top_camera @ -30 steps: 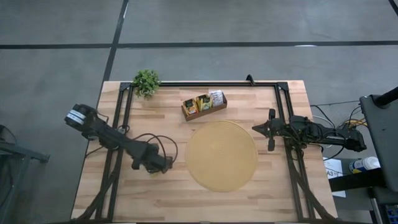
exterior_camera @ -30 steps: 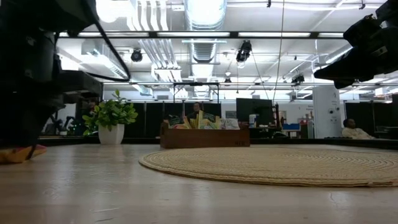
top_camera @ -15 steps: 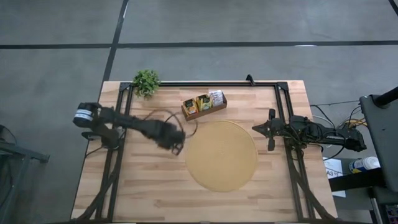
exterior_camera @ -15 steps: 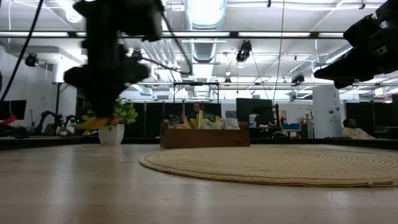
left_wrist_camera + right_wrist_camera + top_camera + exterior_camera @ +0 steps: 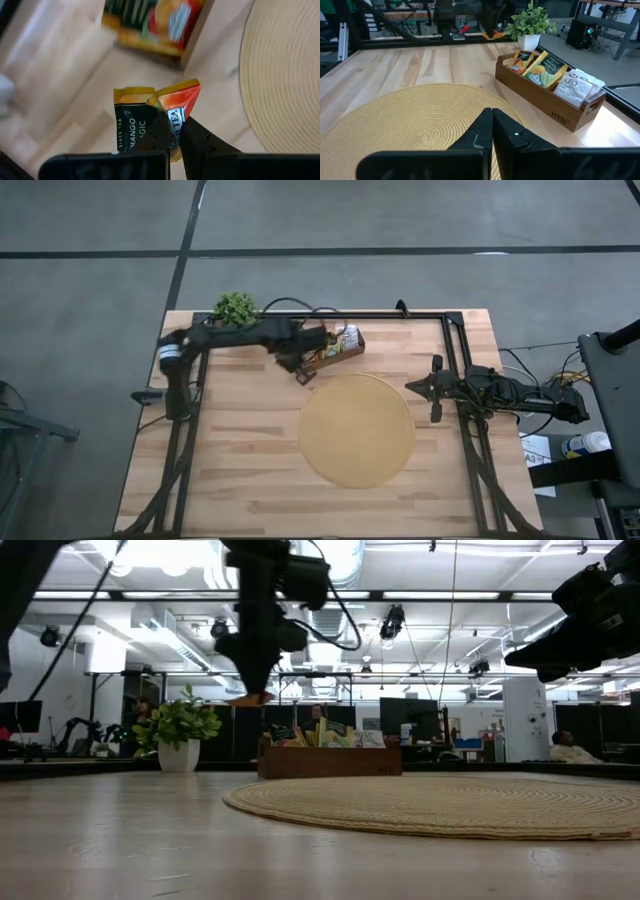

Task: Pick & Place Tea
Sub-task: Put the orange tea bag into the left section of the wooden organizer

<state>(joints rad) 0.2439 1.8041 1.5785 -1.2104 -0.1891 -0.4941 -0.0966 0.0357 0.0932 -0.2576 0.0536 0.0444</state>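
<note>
floor (image 5: 400, 215): grey concrete with dark seam lines | ceiling (image 5: 330, 560): white ducts, pipes, bright lamps | far wall: dark partitions (image 5: 230, 745) and monitor (image 5: 408, 720) | table (image 5: 250, 480): light wood planks | plant (image 5: 178, 730): green, white pot | person (image 5: 568, 748): seated far right

Pinched in the left gripper (image 5: 175, 131), the dark-labelled yellow paper tea sachet (image 5: 131, 120) reads "BLACK TEA" and "MANGO MAGIC"; its orange-red part shows "TEA". Ahead of the right gripper (image 5: 492, 125), the brown wooden tray (image 5: 555, 110) carries letters resembling "HTB".
</note>
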